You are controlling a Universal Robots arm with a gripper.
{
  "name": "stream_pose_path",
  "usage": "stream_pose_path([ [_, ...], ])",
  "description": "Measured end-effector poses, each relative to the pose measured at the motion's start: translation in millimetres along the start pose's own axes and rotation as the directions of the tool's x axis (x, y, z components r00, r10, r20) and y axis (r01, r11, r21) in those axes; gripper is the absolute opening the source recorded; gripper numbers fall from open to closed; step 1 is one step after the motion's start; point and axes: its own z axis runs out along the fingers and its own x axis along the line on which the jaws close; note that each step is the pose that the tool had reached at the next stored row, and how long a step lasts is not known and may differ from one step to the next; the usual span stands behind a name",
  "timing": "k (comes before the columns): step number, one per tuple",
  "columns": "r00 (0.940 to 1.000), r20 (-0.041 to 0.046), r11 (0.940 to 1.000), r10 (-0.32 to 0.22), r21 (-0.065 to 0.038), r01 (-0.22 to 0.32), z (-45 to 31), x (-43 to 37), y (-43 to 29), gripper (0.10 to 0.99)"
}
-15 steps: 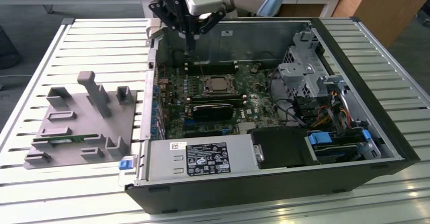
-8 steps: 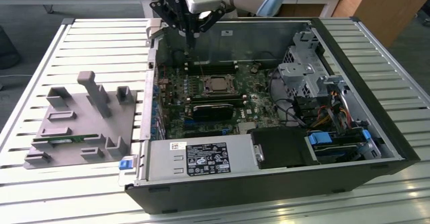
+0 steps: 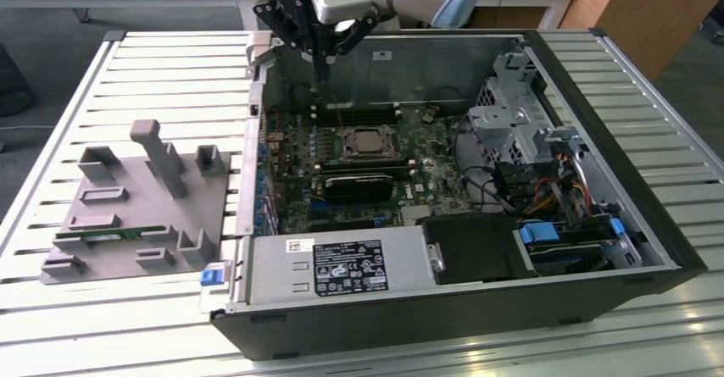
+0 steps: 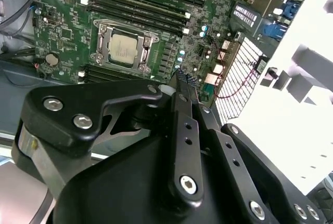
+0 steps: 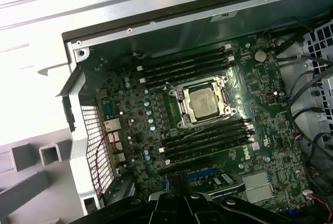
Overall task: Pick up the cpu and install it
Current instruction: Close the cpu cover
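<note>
1. At the exterior view's left, a grey plastic fixture with upright posts rests on the slatted white metal table. A long thin green memory stick lies in one of its slots.
2. Right of it, the black-fingered tool hangs above the rear edge of the open black and grey computer case. In the second wrist view its fingers come together at the tip, with nothing held between them.
3. Further right, and below the tool, the small flat square cpu with a dull silver metal top lies in the metal-framed socket on the green motherboard. It is level and squarely inside the frame in both wrist views, well apart from the tool.
4. At the far right stands the grey metal drive cage.
5. Judging by this, picking and placing look done, since the cpu is seated and the tool is empty. Whether the socket frame is latched I cannot tell.
</note>
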Motion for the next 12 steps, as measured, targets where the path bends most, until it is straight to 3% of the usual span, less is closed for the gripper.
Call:
stream_pose_path([
  [7,1.0,0.0021,1.0,0.006,0.007,-0.006,3.2,-0.2,0.1,0.106],
  [12,0.998,0.0049,0.9979,0.063,0.01,-0.063,5.7,-0.2,0.3,0.106],
])
